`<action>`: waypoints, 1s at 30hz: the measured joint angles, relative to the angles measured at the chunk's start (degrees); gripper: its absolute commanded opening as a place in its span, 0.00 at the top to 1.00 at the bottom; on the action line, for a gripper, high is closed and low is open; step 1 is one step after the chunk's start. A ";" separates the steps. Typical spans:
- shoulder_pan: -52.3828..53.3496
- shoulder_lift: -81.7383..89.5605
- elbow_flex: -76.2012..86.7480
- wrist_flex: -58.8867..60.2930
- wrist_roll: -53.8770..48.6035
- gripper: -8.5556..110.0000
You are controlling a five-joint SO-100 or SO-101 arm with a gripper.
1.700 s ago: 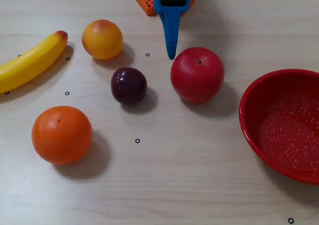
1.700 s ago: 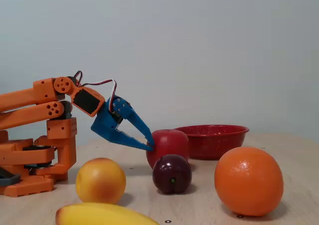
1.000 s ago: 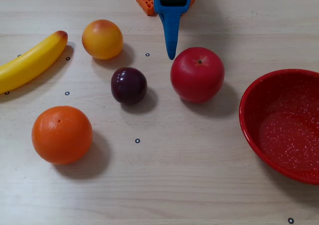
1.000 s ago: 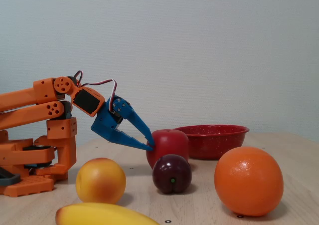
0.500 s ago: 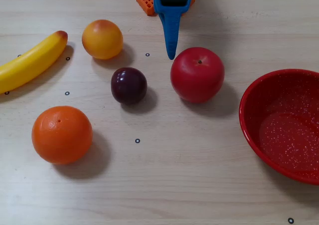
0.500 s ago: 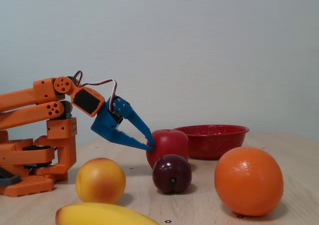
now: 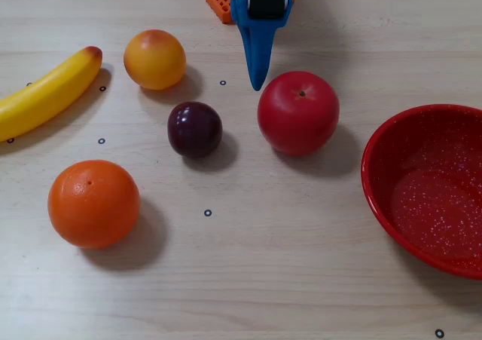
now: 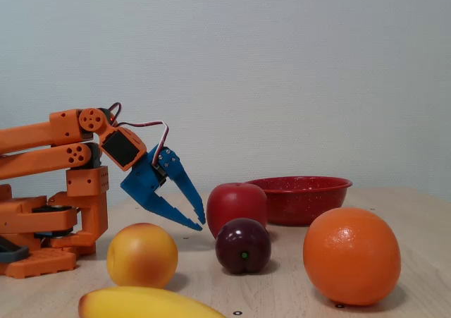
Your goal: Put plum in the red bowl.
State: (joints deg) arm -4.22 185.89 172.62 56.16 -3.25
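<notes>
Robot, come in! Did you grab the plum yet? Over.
Gripper shut, empty, above table. Plum untouched, outside red bowl. Apple sits between plum and bowl.

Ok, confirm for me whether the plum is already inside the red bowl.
No, in the overhead view the plum sits on the bare table left of the apple, well apart from the red bowl, which holds nothing.

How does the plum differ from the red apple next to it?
The plum is smaller than the apple. The plum is dark purple-maroon, while the apple is bright red. In the overhead view the plum lies to the left and the apple lies nearer the red bowl. Both are round, glossy, and rest untouched on the table.
</notes>
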 measured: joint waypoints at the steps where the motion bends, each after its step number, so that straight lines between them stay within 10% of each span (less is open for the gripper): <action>1: 0.00 -1.41 -0.62 0.00 0.00 0.93; 30: 8.26 -52.29 -54.93 17.67 -7.03 0.93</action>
State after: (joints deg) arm 4.04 133.59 117.69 73.83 -10.28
